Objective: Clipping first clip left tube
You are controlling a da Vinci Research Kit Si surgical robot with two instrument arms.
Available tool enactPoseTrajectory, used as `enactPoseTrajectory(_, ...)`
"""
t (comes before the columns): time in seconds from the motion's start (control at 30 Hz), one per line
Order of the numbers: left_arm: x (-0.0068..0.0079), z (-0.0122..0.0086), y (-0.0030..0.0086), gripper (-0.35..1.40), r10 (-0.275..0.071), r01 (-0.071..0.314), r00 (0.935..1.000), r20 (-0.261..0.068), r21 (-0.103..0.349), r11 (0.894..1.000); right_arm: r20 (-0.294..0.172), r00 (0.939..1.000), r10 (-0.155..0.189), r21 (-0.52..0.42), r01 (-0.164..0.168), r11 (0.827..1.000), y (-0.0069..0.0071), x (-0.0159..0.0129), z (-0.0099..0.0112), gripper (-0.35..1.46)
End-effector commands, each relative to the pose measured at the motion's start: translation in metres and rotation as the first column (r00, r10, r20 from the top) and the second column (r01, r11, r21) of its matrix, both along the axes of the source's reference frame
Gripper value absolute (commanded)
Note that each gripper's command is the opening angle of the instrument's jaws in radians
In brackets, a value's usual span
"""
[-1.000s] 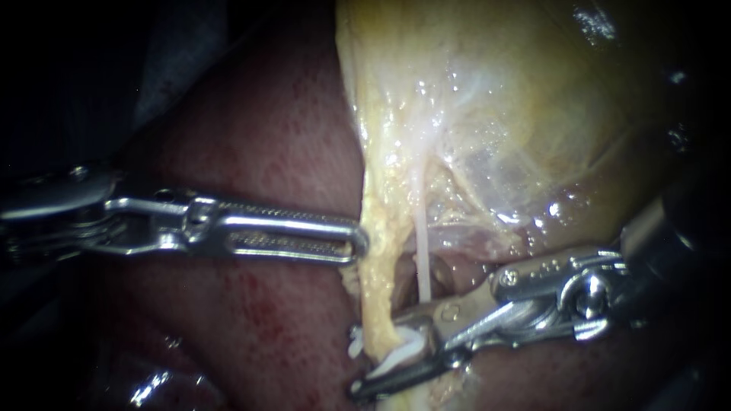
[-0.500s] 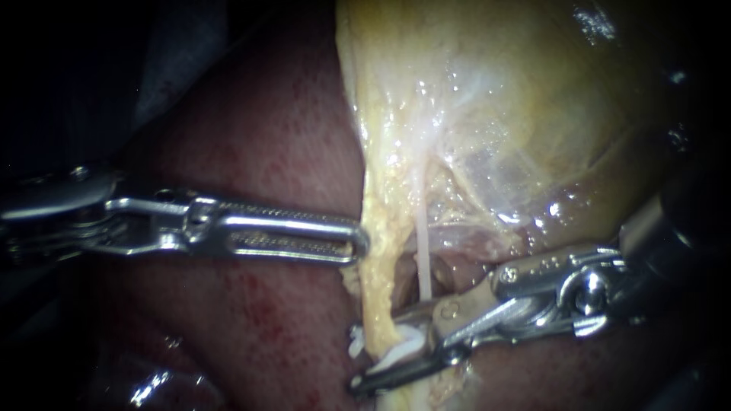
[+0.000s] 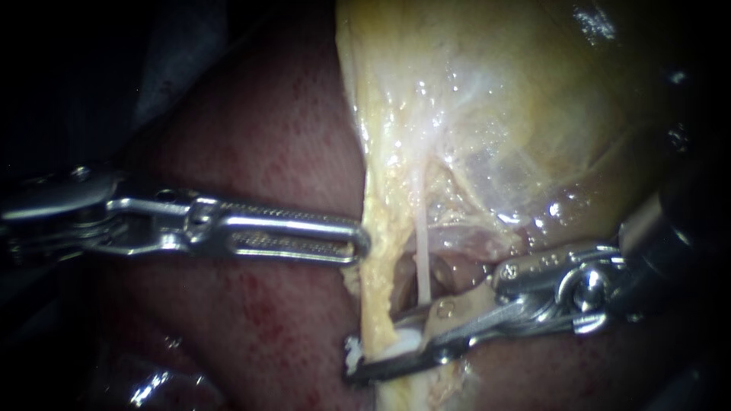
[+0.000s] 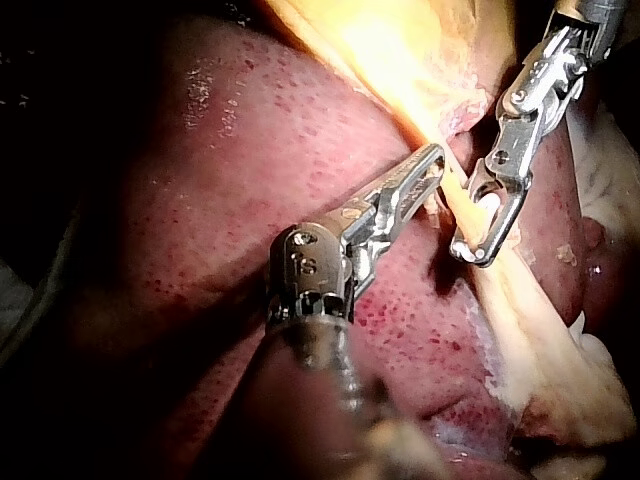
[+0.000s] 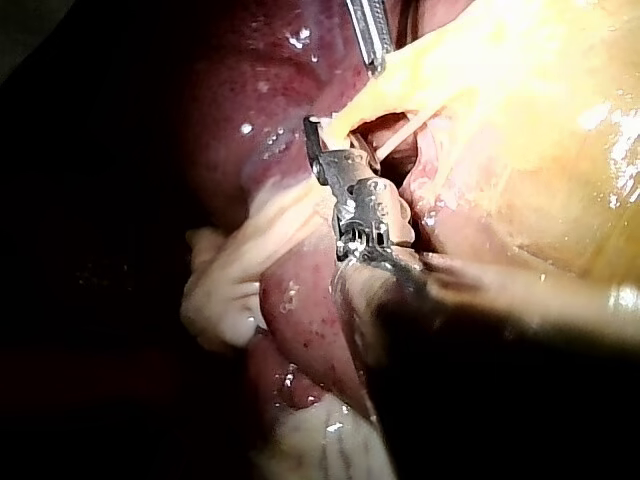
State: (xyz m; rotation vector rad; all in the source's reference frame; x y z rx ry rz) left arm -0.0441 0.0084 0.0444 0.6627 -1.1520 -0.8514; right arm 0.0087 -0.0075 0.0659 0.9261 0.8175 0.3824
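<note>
White clip (image 3: 402, 344) around tube (image 3: 377, 285), in right instrument (image 3: 373, 344)

Dark red speckled liver (image 3: 251, 152), glistening yellow gallbladder (image 3: 533, 99), thin pale tube (image 3: 421, 243)

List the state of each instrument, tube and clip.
left instrument: shut, empty, tip at the edge of the left tube.
right instrument: shut on the clip.
clip: white, around the left tube, held by the right instrument.
left tube: taut, clip on it.
right tube: bare, no clip.
</note>
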Motion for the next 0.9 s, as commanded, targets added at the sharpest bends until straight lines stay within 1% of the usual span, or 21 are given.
enactPoseTrajectory(0.03, 0.0000, 0.0000, 0.0000, -0.35, 0.000, 0.000, 1.0000, 0.000, 0.000, 1.000, 0.003, 1.0000, 0.002, 0.004, -0.002, 1.000, 0.0000, -0.0001, 0.0000, -0.04)
enactPoseTrajectory(0.9, -0.0002, -0.0001, 0.0000, -0.35, 0.002, -0.002, 1.0000, 0.001, 0.001, 1.000, 0.008, 1.0000, 0.003, 0.014, -0.003, 1.000, 0.0000, -0.0001, 0.0001, -0.06)
